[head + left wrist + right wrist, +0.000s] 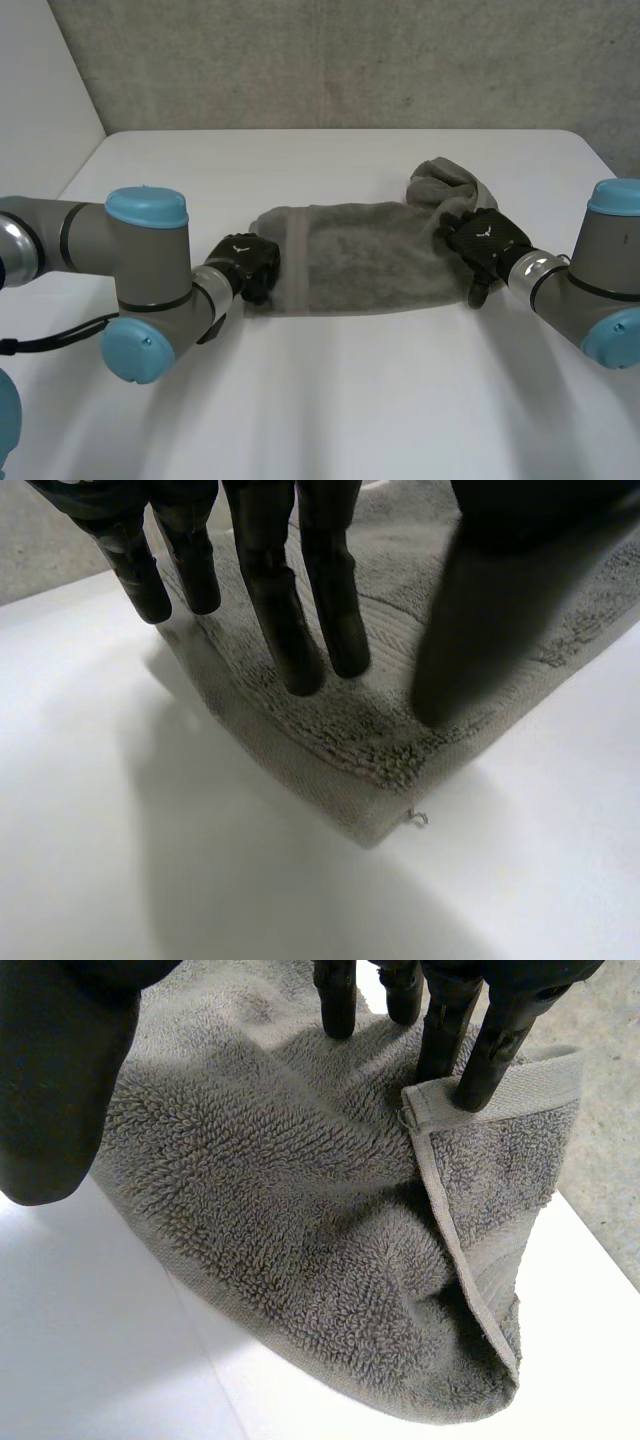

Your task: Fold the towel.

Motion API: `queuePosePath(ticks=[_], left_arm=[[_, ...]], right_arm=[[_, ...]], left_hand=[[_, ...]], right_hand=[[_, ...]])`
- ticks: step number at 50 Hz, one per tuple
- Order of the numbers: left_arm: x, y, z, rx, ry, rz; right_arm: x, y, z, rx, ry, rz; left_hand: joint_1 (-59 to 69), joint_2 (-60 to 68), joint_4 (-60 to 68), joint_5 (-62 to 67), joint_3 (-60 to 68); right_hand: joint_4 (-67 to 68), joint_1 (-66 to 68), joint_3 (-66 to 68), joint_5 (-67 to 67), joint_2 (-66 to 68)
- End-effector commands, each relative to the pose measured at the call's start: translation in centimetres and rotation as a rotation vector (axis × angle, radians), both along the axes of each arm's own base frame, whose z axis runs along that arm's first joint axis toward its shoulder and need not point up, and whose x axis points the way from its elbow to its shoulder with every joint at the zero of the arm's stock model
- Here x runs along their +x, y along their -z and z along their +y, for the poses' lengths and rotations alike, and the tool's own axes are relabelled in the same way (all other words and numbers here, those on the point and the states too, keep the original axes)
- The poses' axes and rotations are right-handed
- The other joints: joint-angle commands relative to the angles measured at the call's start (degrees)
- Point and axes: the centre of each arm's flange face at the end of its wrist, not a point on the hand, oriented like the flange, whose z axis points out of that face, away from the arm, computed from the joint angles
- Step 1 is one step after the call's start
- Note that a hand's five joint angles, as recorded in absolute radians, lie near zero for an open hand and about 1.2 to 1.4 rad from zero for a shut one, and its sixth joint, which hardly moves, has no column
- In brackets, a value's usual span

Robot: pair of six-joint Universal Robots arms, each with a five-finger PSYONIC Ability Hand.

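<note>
A grey terry towel (360, 255) lies stretched out across the middle of the white table (350, 400), flat at its left end and bunched up at its right end. My left hand (245, 262) is at the towel's near left corner. In the left wrist view its fingers (290, 630) reach straight over that corner of the towel (400, 750), with the thumb apart beside them. My right hand (485, 238) rests on the bunched right end. There its straight fingertips (480, 1050) touch a turned-up hem of the towel (300, 1220), and the thumb (60, 1080) stands apart.
A grey concrete wall (350, 60) rises behind the table's far edge, and a white wall (40, 100) stands at the left. Bare table lies in front of the towel and behind it.
</note>
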Motion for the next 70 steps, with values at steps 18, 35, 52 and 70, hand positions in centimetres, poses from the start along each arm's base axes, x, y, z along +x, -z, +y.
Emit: queuePosePath(ticks=[18, 35, 52, 70], left_arm=[[0.1, 1.0, 0.2, 0.014, -0.002, -0.014], [-0.1, 1.5, -0.1, -0.011, 0.019, -0.038], [0.2, -3.4, -0.3, -0.107, 0.006, 0.025], [2.4, -13.0, -0.3, -0.289, -0.042, 0.255]], right_arm=[[0.0, 0.0, 0.1, 0.003, 0.0, 0.0], [-0.1, 0.0, 0.1, 0.003, 0.001, 0.0], [-0.2, -0.6, 0.1, 0.008, 0.012, -0.005], [-0.1, -5.4, 0.9, 0.001, 0.031, -0.114]], left_hand=[[-6.4, -6.5, -3.2, -7.0, -2.8], [29.8, 29.6, -3.2, 29.1, -2.8], [29.8, 29.6, -3.2, 29.1, -2.8], [29.8, 29.6, -3.2, 29.1, -2.8]], right_hand=[[-3.8, 0.2, -2.3, -3.5, 4.7], [-3.8, 0.2, -2.3, -3.5, 4.7], [-3.8, 0.0, -2.3, -3.5, 4.5], [-3.8, -5.9, -2.3, -3.5, -1.4]])
